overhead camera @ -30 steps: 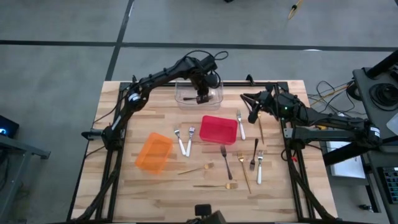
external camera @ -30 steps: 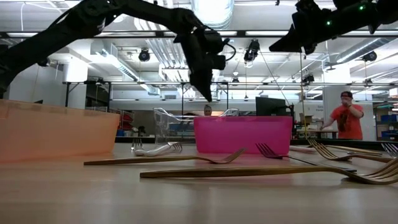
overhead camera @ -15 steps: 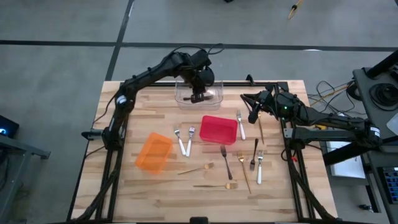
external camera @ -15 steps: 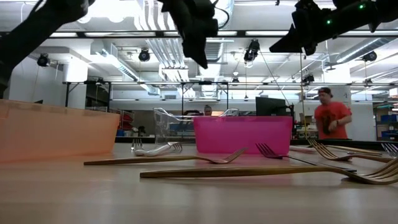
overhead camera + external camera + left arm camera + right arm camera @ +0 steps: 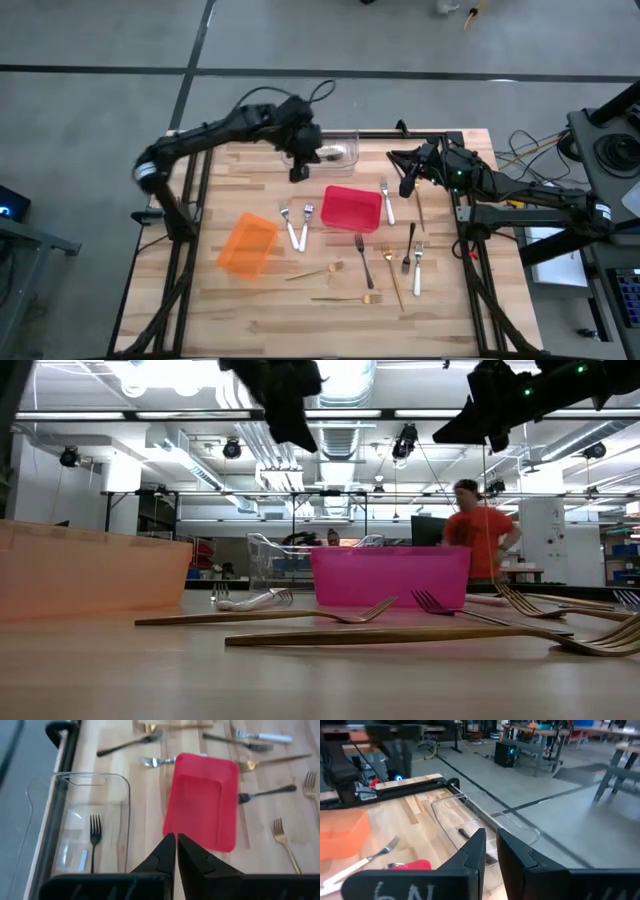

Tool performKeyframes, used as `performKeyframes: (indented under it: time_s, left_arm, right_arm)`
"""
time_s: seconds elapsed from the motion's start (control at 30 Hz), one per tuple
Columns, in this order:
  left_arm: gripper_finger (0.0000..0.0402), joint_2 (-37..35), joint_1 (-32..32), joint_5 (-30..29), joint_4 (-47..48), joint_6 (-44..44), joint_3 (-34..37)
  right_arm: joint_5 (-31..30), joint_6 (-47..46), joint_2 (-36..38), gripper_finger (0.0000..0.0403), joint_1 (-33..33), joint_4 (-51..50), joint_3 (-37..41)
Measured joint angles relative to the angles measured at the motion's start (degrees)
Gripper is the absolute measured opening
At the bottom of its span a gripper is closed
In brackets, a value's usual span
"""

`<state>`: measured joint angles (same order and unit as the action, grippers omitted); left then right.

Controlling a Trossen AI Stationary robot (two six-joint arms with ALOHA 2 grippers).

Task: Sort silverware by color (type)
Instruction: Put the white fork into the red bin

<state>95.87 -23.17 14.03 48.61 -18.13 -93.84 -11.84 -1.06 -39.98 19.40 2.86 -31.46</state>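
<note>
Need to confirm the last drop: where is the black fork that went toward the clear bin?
In the left wrist view the black fork lies inside the clear bin at the table's far edge, beside the red bin.

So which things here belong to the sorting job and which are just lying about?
Job:
- loose forks on the table
- black fork inside the clear bin
- red bin
- orange bin

Lying about:
- cables beside the table
- person in the room behind

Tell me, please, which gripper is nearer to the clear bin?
The left. The left gripper hangs shut just beside the clear bin, while the right gripper waits farther off, past the red bin.
</note>
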Motion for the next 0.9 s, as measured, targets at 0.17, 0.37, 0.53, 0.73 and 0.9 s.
performKeyframes:
  time_s: [0.17,0.37,0.53,0.73,0.9]
  left_arm:
    - [0.0,-12.76,0.19,-0.41,-13.37,2.36,17.04]
    - [0.0,-26.57,0.12,-2.78,-29.3,1.87,33.51]
    - [0.0,-35.05,0.1,-3.99,-39.36,-1.58,42.17]
    - [0.0,-41.35,0.04,-13.18,-48.12,-8.46,47.68]
    - [0.0,-44.17,0.02,-19.83,-50.73,-14.14,49.69]
  right_arm:
    - [0.21,-7.3,-1.86,0.0038,-0.02,-4.19,0.0]
    - [0.71,-18.2,-5.73,0.0038,-0.02,-8.83,0.02]
    - [6.73,-25.85,-8.85,0.0038,-0.02,-12.26,-1.83]
    - [10.83,-31.21,-13.34,0.0038,-0.02,-25.77,-8.94]
    - [10.86,-36.03,-17.68,0.0038,-0.02,-44.83,-16.3]
